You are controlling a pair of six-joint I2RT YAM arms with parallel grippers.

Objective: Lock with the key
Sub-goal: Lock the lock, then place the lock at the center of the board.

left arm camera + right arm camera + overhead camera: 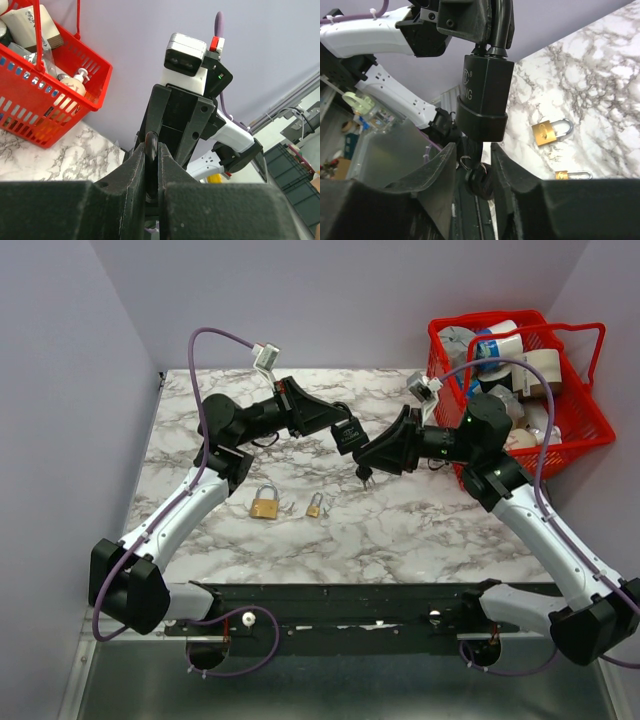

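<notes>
Right pincer [473, 152] is closing on tiny black-headed, silver-bladed key bunch [480, 181] under squat black padlock [482, 95]; left pincer [151, 150] clamps its shackle [151, 141]. Turn slow, blade straight w/ keyway.

This is a robotics lab test cell. A white-and-grey marble-patterned tabletop [400, 530] is boxed in by plain lilac panel walls [350, 300]. At six o'clock a black metal mounting rail [350, 605] carries the white-and-black left arm [180, 510] and right arm [540, 530]. At two o'clock sits a red plastic basket [592, 412] of household props. The wrist views show dark storage crates [295, 175] and a clear plastic bin [385, 155].
</notes>
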